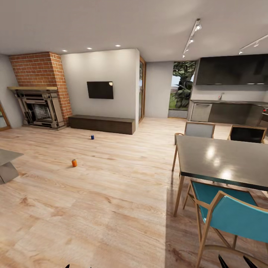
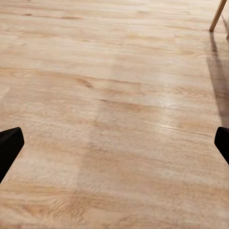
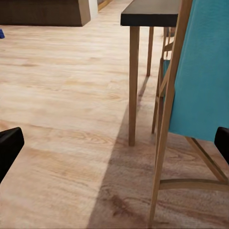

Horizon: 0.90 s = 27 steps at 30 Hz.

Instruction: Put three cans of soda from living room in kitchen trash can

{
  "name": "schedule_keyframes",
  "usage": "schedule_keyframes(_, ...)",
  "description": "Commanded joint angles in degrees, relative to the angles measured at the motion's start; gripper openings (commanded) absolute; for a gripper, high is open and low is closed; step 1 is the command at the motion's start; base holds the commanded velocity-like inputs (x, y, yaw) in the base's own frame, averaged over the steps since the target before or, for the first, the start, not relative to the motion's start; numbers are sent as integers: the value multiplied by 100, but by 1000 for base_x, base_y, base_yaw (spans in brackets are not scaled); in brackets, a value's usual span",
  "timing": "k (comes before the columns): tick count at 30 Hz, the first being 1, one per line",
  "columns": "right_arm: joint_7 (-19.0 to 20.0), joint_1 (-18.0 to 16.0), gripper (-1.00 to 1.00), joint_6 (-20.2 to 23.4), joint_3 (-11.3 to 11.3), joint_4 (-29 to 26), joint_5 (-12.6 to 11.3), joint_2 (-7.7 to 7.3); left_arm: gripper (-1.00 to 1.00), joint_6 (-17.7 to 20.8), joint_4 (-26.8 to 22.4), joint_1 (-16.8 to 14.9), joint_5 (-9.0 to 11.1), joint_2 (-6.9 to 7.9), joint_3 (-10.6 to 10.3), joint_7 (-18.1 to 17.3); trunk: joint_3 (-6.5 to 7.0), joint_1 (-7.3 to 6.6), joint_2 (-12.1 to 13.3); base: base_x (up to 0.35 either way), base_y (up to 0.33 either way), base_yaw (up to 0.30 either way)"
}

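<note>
One bright orange soda can point(image 1: 74, 163) stands upright on the wood floor of the living room, left of centre. A dark blue soda can point(image 1: 92, 137) stands farther back, in front of the low dark bench; a blue sliver point(image 3: 1, 33) at the right wrist view's edge is probably the same can. The second orange can and the trash can are out of view. My left gripper point(image 2: 114, 143) hangs open over bare floor. My right gripper point(image 3: 114, 143) is open too, close to a teal chair. Both are empty and far from the cans.
A dining table point(image 1: 223, 163) with teal, grey and black chairs point(image 1: 234, 216) stands close on the right. The kitchen point(image 1: 230, 93) with dark cabinets lies at the back right. A brick fireplace point(image 1: 39, 96), wall TV point(image 1: 100, 89) and low bench point(image 1: 101, 124) line the far side; a grey low table point(image 1: 7, 163) pokes in at the left.
</note>
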Motion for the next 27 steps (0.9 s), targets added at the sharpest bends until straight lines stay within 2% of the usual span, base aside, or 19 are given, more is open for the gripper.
schedule_keyframes(1,0,0,100,0,1,11,0,0,100,1,0,0,1,0,-1,0,0,0,0,0,0,0)
schedule_keyframes(14,0,0,100,0,14,86,-1,-9,100,5,1,0,-6,0,-5,-19,0,0,0,0,28,0)
schedule_keyframes(27,0,-2,100,0,19,187,5,-26,100,12,1,0,-13,3,-4,-34,0,0,0,4,259,0)
